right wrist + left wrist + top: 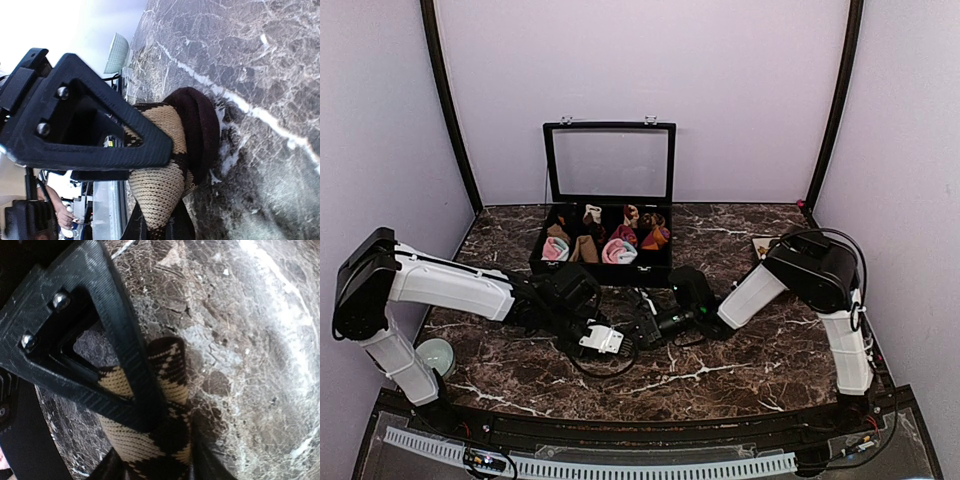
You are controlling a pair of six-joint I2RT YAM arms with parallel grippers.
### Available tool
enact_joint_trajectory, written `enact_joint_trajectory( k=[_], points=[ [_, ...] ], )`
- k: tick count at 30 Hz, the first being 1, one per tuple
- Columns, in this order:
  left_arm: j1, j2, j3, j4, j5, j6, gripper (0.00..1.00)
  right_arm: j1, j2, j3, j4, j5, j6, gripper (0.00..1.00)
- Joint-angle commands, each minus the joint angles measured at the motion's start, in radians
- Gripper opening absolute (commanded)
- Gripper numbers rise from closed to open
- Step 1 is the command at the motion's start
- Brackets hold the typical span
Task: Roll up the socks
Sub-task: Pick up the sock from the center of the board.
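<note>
Brown-and-beige knitted sock (155, 185) with diamond pattern, plain dark brown at the cuff. Dark brown marble desk (740, 350) with thin white veins. Black compartment box (545, 262) with black-framed lid; inside, pink-and-white sock rolls (619, 251), also beige and orange-red ones. White robot arms (450, 283) with black joints. Small round pale green object (435, 353). Pale lilac walls (720, 80).

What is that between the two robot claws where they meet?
A brown-and-beige diamond sock. The wrist views show it between the fingers of the left gripper and the right gripper; the top view does not show it clearly.
</note>
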Motion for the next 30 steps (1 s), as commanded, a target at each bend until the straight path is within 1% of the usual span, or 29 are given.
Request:
enact_joint_trajectory(
  k=[1,4,6,8,9,11,12,13,15,17,18,19,20,21,24,27,29,30],
  points=[
    [-0.001,0.000,0.009,-0.033,-0.010,-0.016,0.41,0.012,0.046,-0.042,0.076,-0.028,0.115,0.00],
    [-0.001,-0.027,-0.003,-0.002,-0.032,-0.015,0.27,0.012,0.039,-0.040,0.093,-0.031,0.135,0.00],
    [0.001,-0.026,0.026,-0.030,-0.025,-0.032,0.21,0.011,0.030,-0.033,0.061,-0.020,0.118,0.00],
    [0.004,-0.018,0.075,-0.099,0.015,-0.071,0.14,0.011,0.016,-0.025,0.008,0.001,0.072,0.07],
    [0.010,-0.015,0.105,-0.143,0.052,-0.098,0.10,0.011,0.001,-0.025,-0.016,0.022,0.047,0.13],
    [0.036,-0.005,0.177,-0.241,0.168,-0.156,0.00,0.009,-0.039,-0.028,-0.063,0.064,-0.022,0.24],
    [0.059,0.007,0.220,-0.321,0.238,-0.180,0.00,0.008,-0.065,-0.034,-0.102,0.094,-0.070,0.27],
    [0.083,0.021,0.272,-0.367,0.318,-0.204,0.00,0.008,-0.094,-0.039,-0.153,0.122,-0.116,0.29],
    [0.134,0.054,0.343,-0.456,0.424,-0.240,0.00,0.008,-0.160,-0.055,-0.243,0.191,-0.226,0.31],
    [0.184,0.074,0.397,-0.510,0.505,-0.273,0.00,0.008,-0.234,-0.066,-0.342,0.274,-0.340,0.40],
    [0.206,0.076,0.422,-0.530,0.544,-0.284,0.00,0.008,-0.268,-0.075,-0.381,0.324,-0.383,0.45],
    [0.226,0.076,0.441,-0.545,0.576,-0.296,0.00,0.008,-0.303,-0.079,-0.425,0.373,-0.428,0.55],
    [0.244,0.074,0.462,-0.558,0.609,-0.307,0.00,0.009,-0.338,-0.082,-0.463,0.419,-0.471,0.91],
    [0.260,0.073,0.485,-0.571,0.648,-0.319,0.00,0.009,-0.376,-0.094,-0.486,0.474,-0.501,0.98],
    [0.305,0.095,0.560,-0.649,0.772,-0.339,0.00,0.015,-0.528,-0.140,-0.510,0.651,-0.601,0.99],
    [0.340,0.135,0.646,-0.772,0.886,-0.323,0.00,0.029,-0.694,-0.179,-0.513,0.859,-0.700,0.99],
    [0.355,0.152,0.674,-0.815,0.920,-0.315,0.00,0.036,-0.776,-0.192,-0.499,0.959,-0.746,0.99],
    [0.359,0.155,0.681,-0.825,0.932,-0.311,0.00,0.035,-0.807,-0.200,-0.469,1.025,-0.724,0.99]
  ],
)
